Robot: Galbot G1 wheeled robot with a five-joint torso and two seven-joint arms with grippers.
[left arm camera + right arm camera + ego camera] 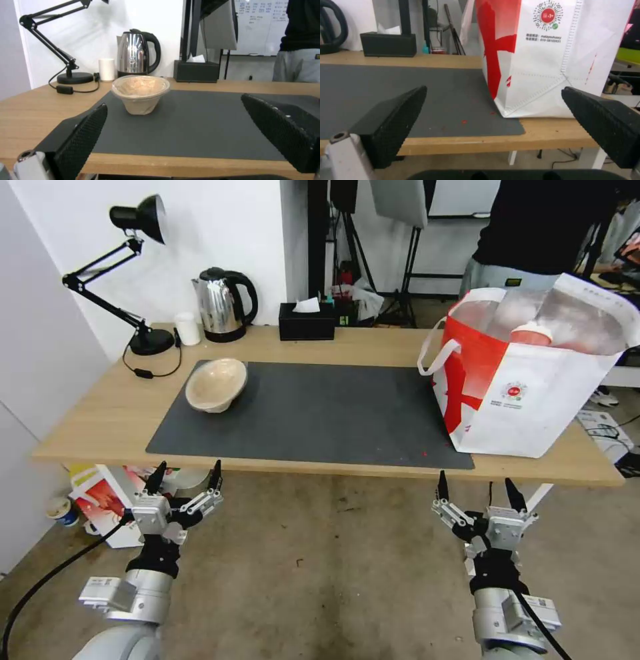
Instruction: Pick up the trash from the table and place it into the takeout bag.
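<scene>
A beige pulp bowl (pixel 216 384) (pixel 140 93) of trash stands upright on the dark grey mat (pixel 313 413) at the left of the table (pixel 107 413). The white and red takeout bag (pixel 527 380) (pixel 550 50) stands open at the table's right end. Inside it shows a red drink cup with a white domed lid (pixel 531 335). My left gripper (pixel 185 479) (pixel 173 130) is held open in front of the table's front edge, above table height, facing the bowl. Off to the right, in front of the bag and equally high, my right gripper (pixel 478 493) (pixel 493 125) is also open. Both are empty.
Along the table's back stand a black desk lamp (pixel 133 267), a small white cup (pixel 187 328), a steel kettle (pixel 222 305) and a black tissue box (pixel 307 321). A red-and-white printed box (pixel 107 500) sits on the floor under the left end. A person stands behind the bag.
</scene>
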